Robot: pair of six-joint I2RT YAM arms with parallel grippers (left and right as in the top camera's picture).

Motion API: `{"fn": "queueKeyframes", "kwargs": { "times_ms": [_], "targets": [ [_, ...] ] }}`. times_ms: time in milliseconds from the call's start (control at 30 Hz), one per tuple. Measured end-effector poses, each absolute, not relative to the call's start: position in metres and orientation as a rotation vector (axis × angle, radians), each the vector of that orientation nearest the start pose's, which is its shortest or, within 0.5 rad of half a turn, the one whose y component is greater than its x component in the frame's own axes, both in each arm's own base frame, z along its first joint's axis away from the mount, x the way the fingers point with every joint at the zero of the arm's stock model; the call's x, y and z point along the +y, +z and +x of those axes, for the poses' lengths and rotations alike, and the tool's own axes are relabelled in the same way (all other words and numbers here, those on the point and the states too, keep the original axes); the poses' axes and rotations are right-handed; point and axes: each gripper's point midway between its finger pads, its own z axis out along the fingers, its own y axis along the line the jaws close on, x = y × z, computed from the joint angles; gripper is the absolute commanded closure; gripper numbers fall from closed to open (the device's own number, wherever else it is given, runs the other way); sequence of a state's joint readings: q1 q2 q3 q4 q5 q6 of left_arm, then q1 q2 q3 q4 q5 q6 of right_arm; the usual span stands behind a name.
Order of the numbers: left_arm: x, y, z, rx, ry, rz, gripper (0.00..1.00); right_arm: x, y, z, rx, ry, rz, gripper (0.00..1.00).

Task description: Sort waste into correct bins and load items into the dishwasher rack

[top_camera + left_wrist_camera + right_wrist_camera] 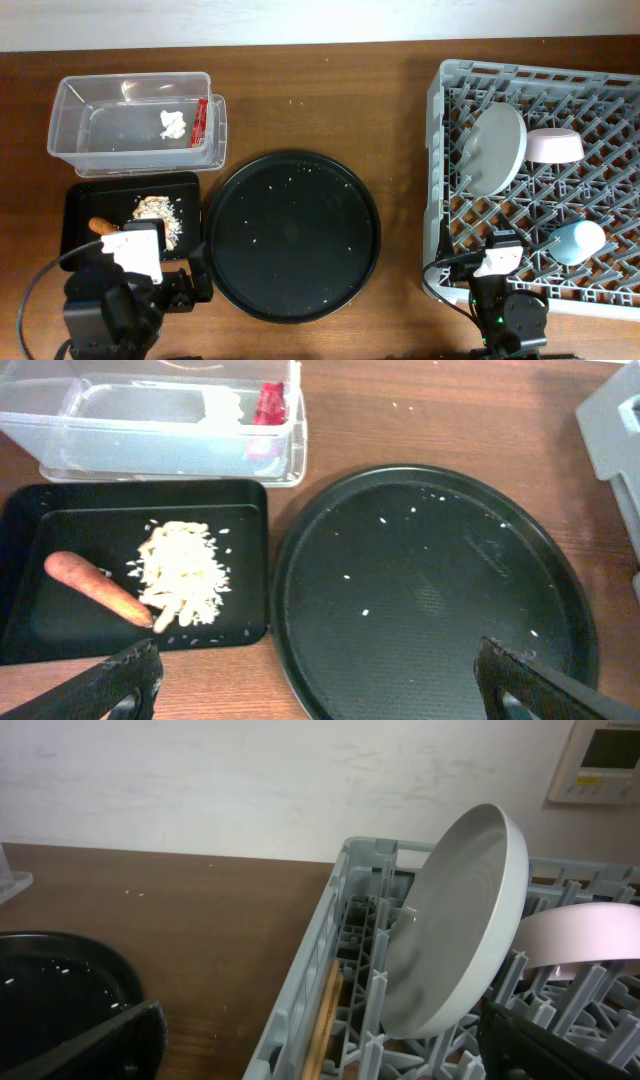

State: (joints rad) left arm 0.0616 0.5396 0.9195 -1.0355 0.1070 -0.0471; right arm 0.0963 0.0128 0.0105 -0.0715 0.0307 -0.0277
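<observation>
The clear tub point(75, 120) at the back left holds a crumpled white tissue point(174, 124) and a red snack wrapper point(201, 121), also seen in the left wrist view point(268, 405). The shallow black tray point(80, 205) holds beige food scraps point(185, 570) and an orange carrot piece point(95, 588). The grey rack point(440, 110) holds the pale plate point(497, 148), the pale pink bowl point(556, 146) and the light-blue cup point(577, 241). My left gripper point(315, 685) is open and empty at the table's front, near the black tray. My right gripper point(320, 1045) is open and empty over the rack's front left corner.
A large round black tray point(292, 235) with a few crumbs lies in the middle. Thin wooden chopsticks point(322, 1020) stand inside the rack's left wall, beside the plate point(455, 930). A pale wall rises behind the table.
</observation>
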Motion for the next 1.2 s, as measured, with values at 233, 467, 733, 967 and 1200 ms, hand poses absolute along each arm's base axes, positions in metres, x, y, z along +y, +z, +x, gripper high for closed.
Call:
{"fn": "queueKeyframes", "kwargs": {
  "times_ms": [233, 467, 733, 967, 1200],
  "targets": [
    [0.004, 0.2, 0.214, 1.955, -0.043, -0.067, 0.01, 0.017, 0.159, 0.246, 1.64, 0.019, -0.07, 0.02],
    [-0.003, 0.21, 0.243, 1.484, -0.056, -0.005, 0.01, 0.017, 0.159, 0.246, 1.64, 0.019, -0.07, 0.02],
    [-0.008, 0.16, 0.246, 1.64, -0.032, 0.048, 0.01, 0.017, 0.159, 0.246, 1.64, 0.018, -0.07, 0.02],
    [-0.008, 0.16, 0.246, 1.64, -0.032, 0.048, 0.01, 0.017, 0.159, 0.246, 1.64, 0.019, -0.07, 0.02],
    [-0.008, 0.16, 0.246, 1.64, -0.032, 0.048, 0.01, 0.017, 0.159, 0.246, 1.64, 0.018, -0.07, 0.02]
  ]
}}
